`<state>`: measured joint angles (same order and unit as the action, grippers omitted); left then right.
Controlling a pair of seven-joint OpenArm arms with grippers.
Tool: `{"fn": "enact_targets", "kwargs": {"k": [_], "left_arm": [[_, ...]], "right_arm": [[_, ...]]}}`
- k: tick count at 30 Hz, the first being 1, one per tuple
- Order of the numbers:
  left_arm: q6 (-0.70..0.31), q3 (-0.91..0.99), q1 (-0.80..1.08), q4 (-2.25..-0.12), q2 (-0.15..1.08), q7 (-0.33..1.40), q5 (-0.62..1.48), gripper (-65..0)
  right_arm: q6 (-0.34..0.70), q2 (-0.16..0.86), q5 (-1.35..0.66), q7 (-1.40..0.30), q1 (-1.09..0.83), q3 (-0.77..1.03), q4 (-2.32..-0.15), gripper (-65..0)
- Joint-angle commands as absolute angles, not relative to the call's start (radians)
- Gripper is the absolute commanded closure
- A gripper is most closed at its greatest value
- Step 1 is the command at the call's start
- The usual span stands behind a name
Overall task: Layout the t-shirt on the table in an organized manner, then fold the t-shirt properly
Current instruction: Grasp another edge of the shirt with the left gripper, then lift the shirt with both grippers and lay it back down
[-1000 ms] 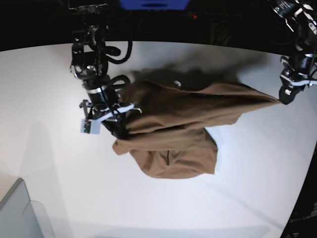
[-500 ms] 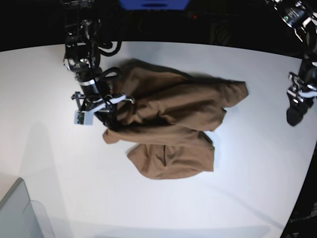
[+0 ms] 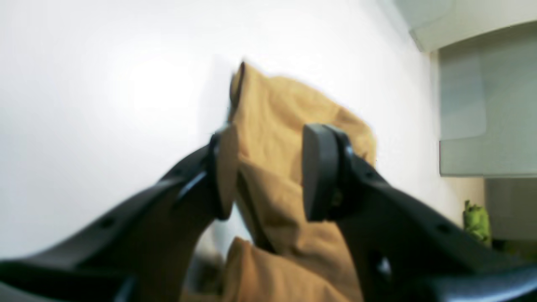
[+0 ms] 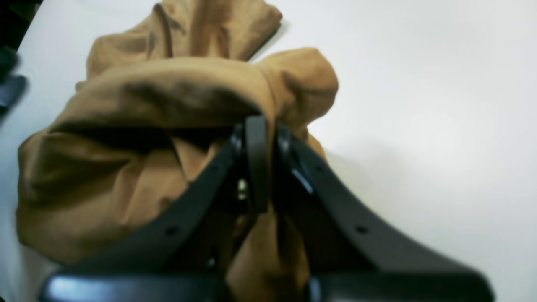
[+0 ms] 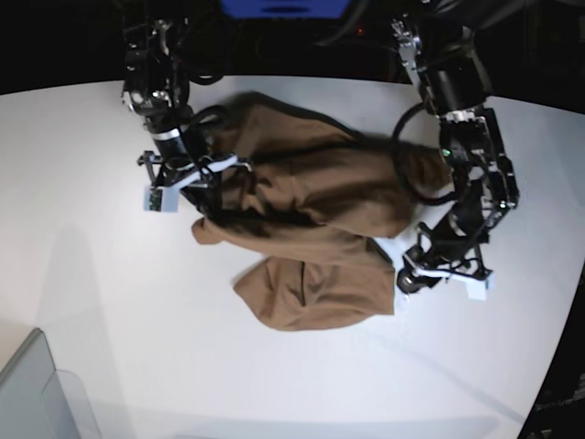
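The tan-brown t-shirt (image 5: 311, 210) lies crumpled in a heap on the white table (image 5: 91, 302). My right gripper (image 5: 208, 218) is at the heap's left end, and the right wrist view shows this gripper (image 4: 259, 138) shut on a bunched fold of the t-shirt (image 4: 126, 126). At the heap's lower right edge, well above the table, is my left gripper (image 5: 407, 277). In the left wrist view that gripper (image 3: 268, 167) is open, its fingers (image 3: 321, 172) apart with the t-shirt (image 3: 272, 126) below them.
A grey translucent bin (image 5: 37, 393) sits at the table's near left corner and also shows as the bin (image 3: 482, 105) in the left wrist view. A small green object (image 3: 476, 220) lies beyond the table. The table edge curves close by on the right.
My left gripper let go of the shirt's stretched right corner, which dropped onto the table. That arm swung down and in to the heap's lower right edge. The right gripper kept its hold.
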<state>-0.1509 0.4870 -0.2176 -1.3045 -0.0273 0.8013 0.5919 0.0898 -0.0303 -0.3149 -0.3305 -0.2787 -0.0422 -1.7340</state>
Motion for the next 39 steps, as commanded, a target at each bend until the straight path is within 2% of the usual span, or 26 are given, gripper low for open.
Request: {"fn": "enact_targets", "kwargs": {"k": [1,9,15,17,19,20,23,25,29,33,39], "left_arm": [[-0.157,0.466,-0.239,-1.296,-0.018,0.753,0.602,-25.1],[-0.157,0.282,-0.240,-1.104,0.004,0.515,0.596,-25.1],[-0.157,0.200,-0.300,-1.003,0.010,0.464,0.596,-24.3],[-0.165,0.196,-0.309,-0.989,0.010,0.467,0.596,-19.5],[-0.168,0.202,-0.308,-0.998,0.010,0.467,0.604,-6.0],[-0.165,0.203,-0.308,-1.012,0.010,0.469,0.605,0.0],[-0.160,0.205,-0.300,-1.110,0.013,0.469,0.605,-2.4],[-0.159,0.206,-0.277,-1.194,0.028,0.469,0.607,0.0],[-0.157,0.206,-0.260,-1.423,0.053,0.469,0.657,-0.2],[-0.157,0.199,-0.280,-1.638,0.124,0.470,0.688,-0.2],[-0.157,0.205,-0.320,-1.750,0.173,0.516,0.696,-0.2]], "right_arm": [[0.099,-0.030,-0.320,-0.306,-0.278,-0.042,-1.756,0.0],[0.099,-0.030,-0.320,-0.306,-0.282,-0.039,-1.756,0.0],[0.099,-0.030,-0.320,-0.306,-0.282,-0.039,-1.755,0.0],[0.099,-0.028,-0.320,-0.306,-0.282,-0.039,-1.755,0.0],[0.099,-0.027,-0.318,-0.306,-0.282,-0.038,-1.753,0.0],[0.099,-0.019,-0.318,-0.306,-0.282,-0.038,-1.751,0.0],[0.099,-0.008,-0.318,-0.306,-0.282,-0.038,-1.751,0.0],[0.099,0.001,-0.318,-0.306,-0.278,-0.038,-1.755,0.0],[0.099,0.050,-0.320,-0.306,-0.271,-0.036,-1.767,0.0],[0.099,0.116,-0.318,-0.308,-0.272,-0.021,-1.871,0.0],[0.101,0.156,-0.320,-0.390,-0.229,0.053,-1.989,0.0]]}}
